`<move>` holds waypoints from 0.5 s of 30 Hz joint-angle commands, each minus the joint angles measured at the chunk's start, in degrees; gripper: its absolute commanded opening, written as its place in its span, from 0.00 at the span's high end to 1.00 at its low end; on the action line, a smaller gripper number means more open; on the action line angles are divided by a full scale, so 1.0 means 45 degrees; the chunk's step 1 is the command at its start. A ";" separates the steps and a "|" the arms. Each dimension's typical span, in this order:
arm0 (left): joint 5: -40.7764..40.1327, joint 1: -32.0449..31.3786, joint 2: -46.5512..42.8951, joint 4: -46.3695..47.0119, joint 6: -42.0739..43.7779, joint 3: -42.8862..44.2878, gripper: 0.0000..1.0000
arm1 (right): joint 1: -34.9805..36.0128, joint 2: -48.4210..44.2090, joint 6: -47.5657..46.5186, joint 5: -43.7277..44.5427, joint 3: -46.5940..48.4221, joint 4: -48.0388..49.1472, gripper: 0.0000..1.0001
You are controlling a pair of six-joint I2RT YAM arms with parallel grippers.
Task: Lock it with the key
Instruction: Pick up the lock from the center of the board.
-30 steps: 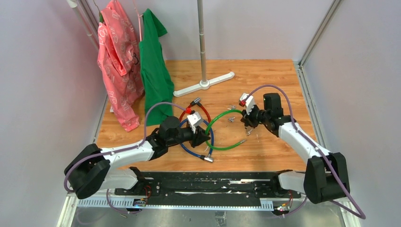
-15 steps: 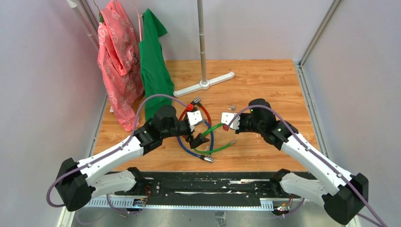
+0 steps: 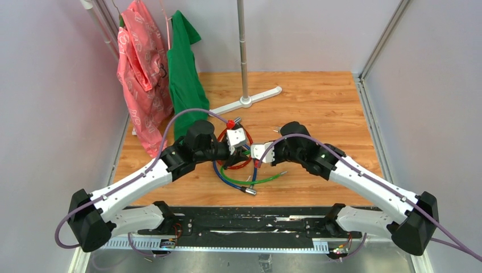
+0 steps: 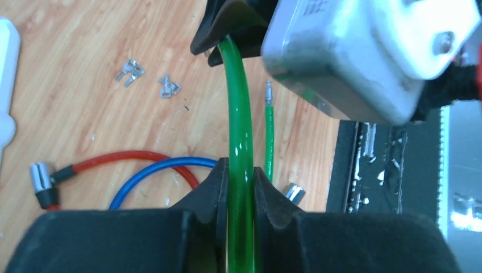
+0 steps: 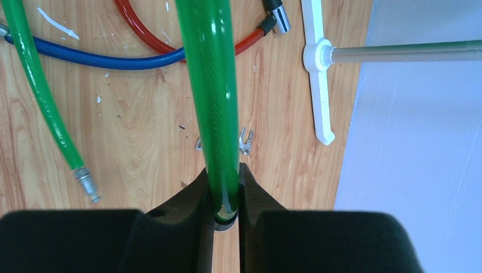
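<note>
Whereas a second ago the two arms stood apart over the table [image 3: 318, 102], with the green cable lying in a flat loop between them, we now find them drawn together at the middle. The left pincer [image 4: 240, 170] is pressed onto the green cable [image 4: 239, 102] partway along its length. The right pincer [image 5: 226, 185] pinches that same cable near one end, so it is raised between them. The key [image 4: 129, 72] lies on the wood off to one side of the cable, touched by neither pincer, with a second small silvery piece [image 4: 169, 87] just beside it. We count three cables, green, red [image 4: 125, 156] and blue [image 4: 153, 168], two hanging garments, pink [image 3: 139, 68] and green [image 3: 185, 74], and one white-footed stand [image 3: 244, 101].
</note>
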 commanded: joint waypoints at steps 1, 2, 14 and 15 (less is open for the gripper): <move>-0.0727 0.0090 0.0045 -0.0357 0.0103 0.0158 0.99 | 0.0529 -0.0046 -0.0363 -0.0363 0.0364 -0.0044 1.00; -0.1067 0.0090 0.0041 -0.0354 -0.0166 0.0065 1.00 | 0.0544 -0.0066 -0.0105 -0.0221 0.0383 0.0216 0.97; -0.2790 0.0632 -0.0418 0.1876 -0.3615 -0.2095 1.00 | -0.2115 -0.3044 1.4391 0.2389 -0.0840 0.2716 0.27; -0.2821 0.0652 -0.0410 0.2135 -0.3839 -0.2222 1.00 | -0.2340 -0.3258 1.6163 0.2696 -0.1364 0.2588 0.29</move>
